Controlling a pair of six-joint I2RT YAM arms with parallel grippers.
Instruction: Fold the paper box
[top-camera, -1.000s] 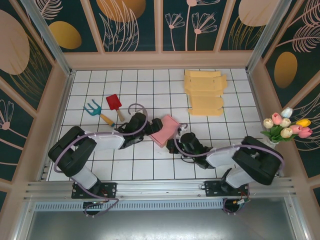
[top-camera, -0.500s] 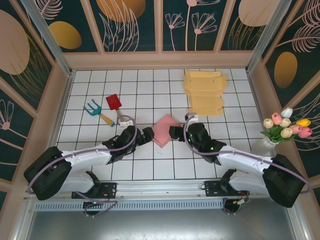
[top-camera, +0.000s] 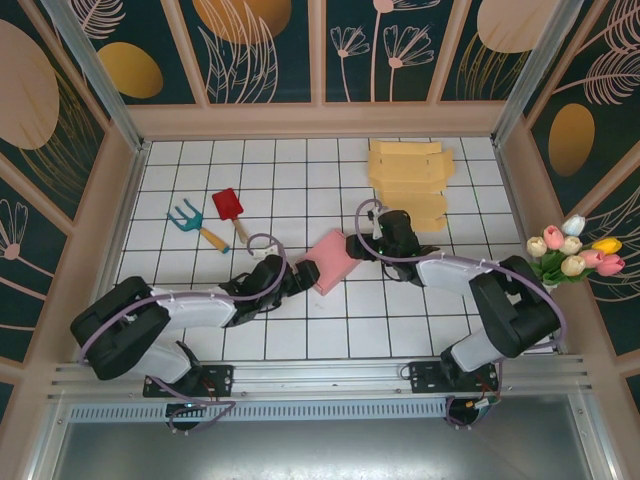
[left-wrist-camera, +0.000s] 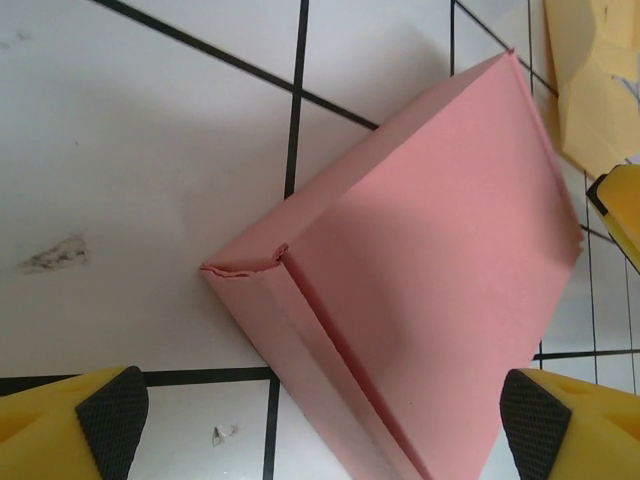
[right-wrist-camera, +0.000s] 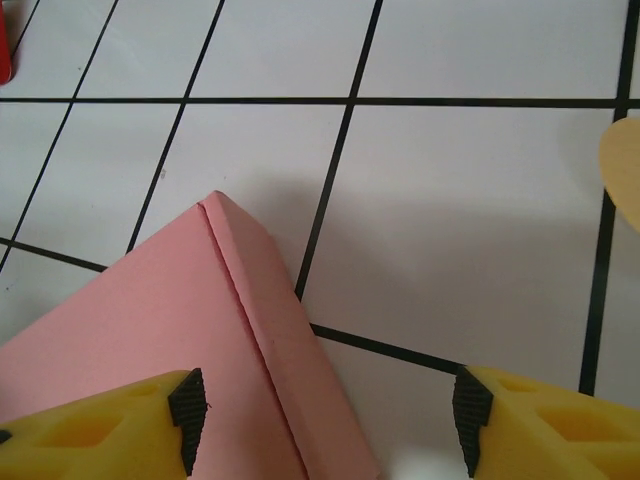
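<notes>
Pink folded paper box (top-camera: 333, 261), laid flat on the white gridded tabletop (top-camera: 300, 340) between left end effector (top-camera: 304, 273) and right end effector (top-camera: 358, 247), both spread open, nothing gripped: it could be crushed or slid aside if closed upon off-centre.

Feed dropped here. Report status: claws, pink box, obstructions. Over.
Left claw open, right claw open, flanking. Pink box folded shut, lying flat, unheld. Yellow sheets well apart.

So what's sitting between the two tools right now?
The pink paper box lies between the left tool and the right tool, plain in the top view; both tools are open.
</notes>
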